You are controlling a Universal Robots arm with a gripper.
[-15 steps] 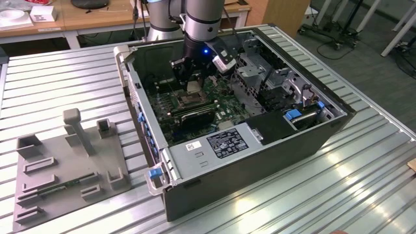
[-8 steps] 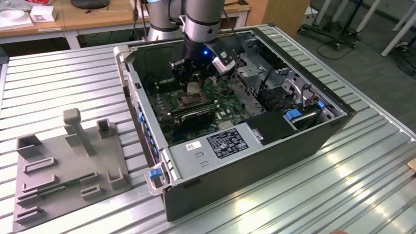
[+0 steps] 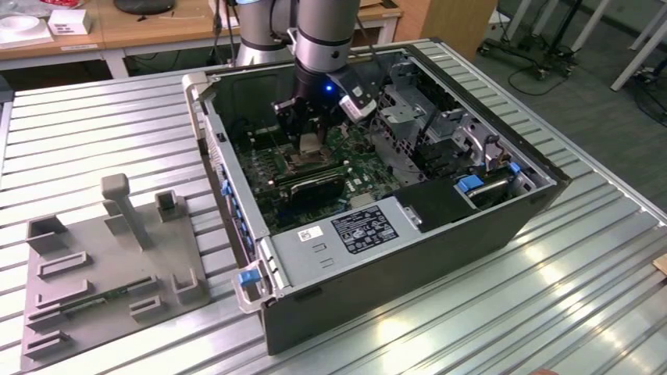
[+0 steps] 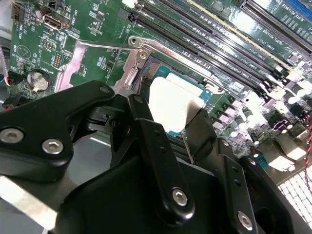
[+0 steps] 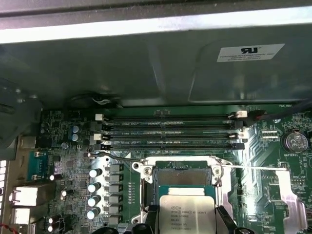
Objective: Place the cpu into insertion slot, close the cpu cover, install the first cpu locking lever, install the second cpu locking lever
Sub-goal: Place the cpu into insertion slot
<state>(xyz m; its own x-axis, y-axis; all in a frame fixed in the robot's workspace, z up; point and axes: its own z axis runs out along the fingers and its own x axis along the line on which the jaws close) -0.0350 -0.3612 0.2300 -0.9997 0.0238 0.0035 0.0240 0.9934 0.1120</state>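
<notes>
Down inside the open computer case (image 3: pixel 438 250), the gripper (image 4: pixel 168 114) has its fingers (image 4: pixel 146 131) clamped on the cpu (image 4: pixel 170 100), holding it low over the insertion slot (image 5: pixel 183 176) in the green motherboard (image 4: pixel 34 44), while the cpu cover (image 4: pixel 73 63) lies flipped open just beside that slot.

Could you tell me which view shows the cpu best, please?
The first wrist view: the cpu faces the camera squarely. The second wrist view shows it washed white, partly behind the hand; the exterior view, a small pale patch under the hand.
</notes>
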